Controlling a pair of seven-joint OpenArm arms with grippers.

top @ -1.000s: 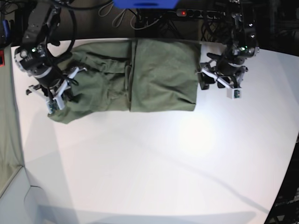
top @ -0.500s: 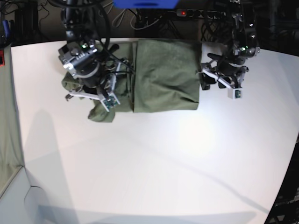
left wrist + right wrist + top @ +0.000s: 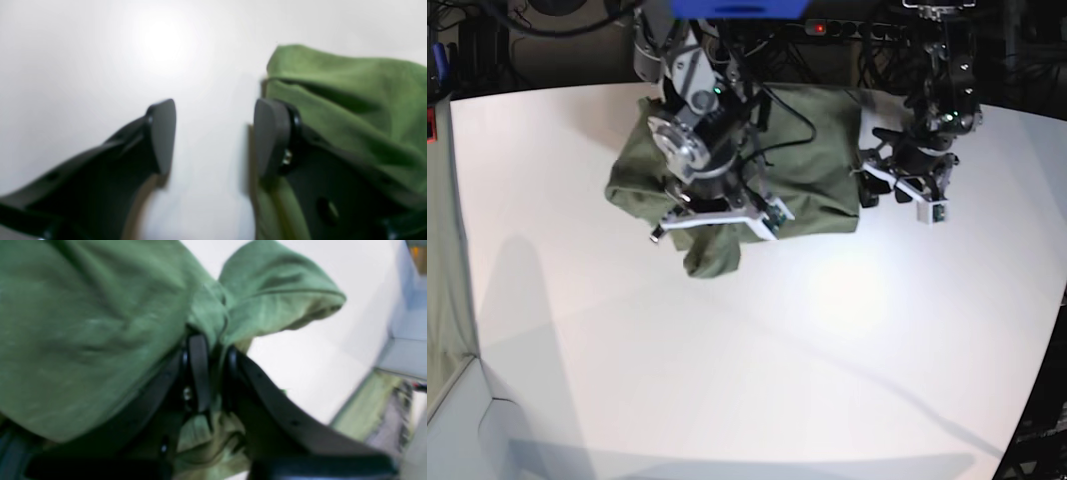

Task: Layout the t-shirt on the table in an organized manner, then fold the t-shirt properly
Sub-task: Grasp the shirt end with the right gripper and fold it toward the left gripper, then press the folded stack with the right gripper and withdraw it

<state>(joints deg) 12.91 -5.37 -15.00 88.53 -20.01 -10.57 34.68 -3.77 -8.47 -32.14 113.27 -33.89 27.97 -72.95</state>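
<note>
The olive-green t-shirt [image 3: 817,150] lies at the back of the white table [image 3: 777,380], its left part lifted and bunched. My right gripper [image 3: 715,238] hangs over the shirt's middle, shut on a pinch of its cloth, and a lump of fabric droops below it. In the right wrist view the two fingers of the right gripper [image 3: 215,373] clamp a fold of the t-shirt [image 3: 83,323]. My left gripper [image 3: 867,178] rests open at the shirt's right edge. In the left wrist view the left gripper [image 3: 215,136] holds nothing, and the t-shirt [image 3: 350,100] lies against its right finger.
A greenish-grey cloth strip [image 3: 442,300] hangs along the left edge. Cables and a power strip with a red light [image 3: 822,28] run behind the table. The table's curved edge [image 3: 1042,380] falls away at the right. White tabletop stretches in front of the shirt.
My right gripper has swept from the table's left end to the shirt's middle, dragging the shirt's left part up and over with it. The left gripper has barely moved.
</note>
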